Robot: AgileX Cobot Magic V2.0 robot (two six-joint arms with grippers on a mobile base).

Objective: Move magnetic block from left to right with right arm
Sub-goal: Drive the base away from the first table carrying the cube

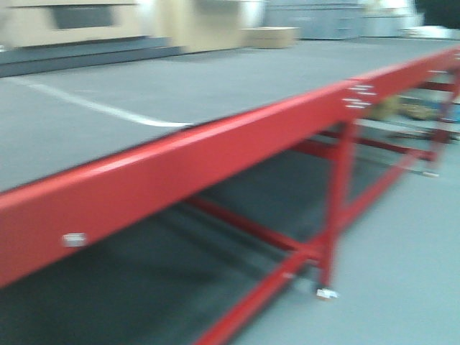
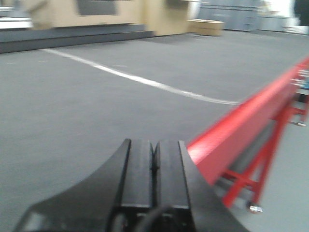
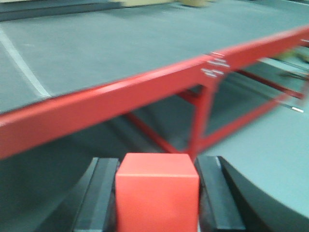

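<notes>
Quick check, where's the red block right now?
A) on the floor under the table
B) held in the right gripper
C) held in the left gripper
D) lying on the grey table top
B: the right wrist view shows the magnetic block clamped between the two black fingers of the right gripper, while the left gripper is shut with nothing in it.

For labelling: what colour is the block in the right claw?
The magnetic block is plain bright red, best seen in the right wrist view.
</notes>
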